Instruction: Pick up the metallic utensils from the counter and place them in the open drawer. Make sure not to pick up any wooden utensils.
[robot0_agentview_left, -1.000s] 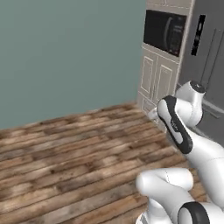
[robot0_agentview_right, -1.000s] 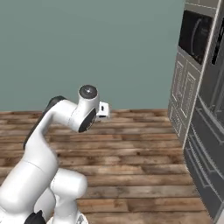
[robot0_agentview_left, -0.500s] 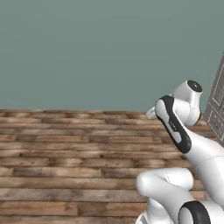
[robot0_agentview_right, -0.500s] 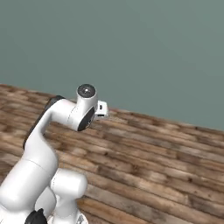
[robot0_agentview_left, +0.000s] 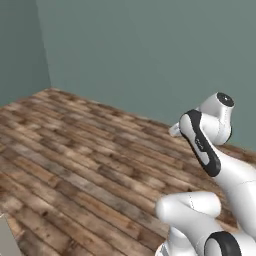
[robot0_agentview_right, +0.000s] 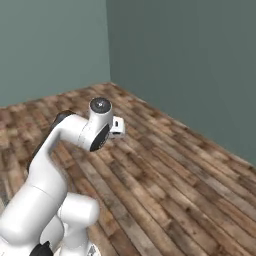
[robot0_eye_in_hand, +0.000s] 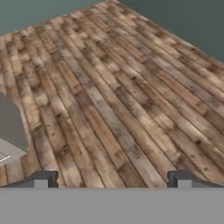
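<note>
My gripper points down at bare wooden floor in the hand view. Its two dark fingertips stand far apart, open, with nothing between them. In the left base view the arm is folded close over the base, and the right base view shows the same arm. The metallic utensils, the counter, the open drawer and the wooden utensils are out of view.
Brown plank floor stretches ahead to teal walls that meet in a room corner. A grey and white furniture edge juts in at the left of the hand view, and a grey sliver shows at the lower left of the left base view.
The whole picture has swung sideways as the base turned. The cabinets, microwave and fridge have slid out of frame and a wall corner has come in. The arm's pose looks unchanged.
</note>
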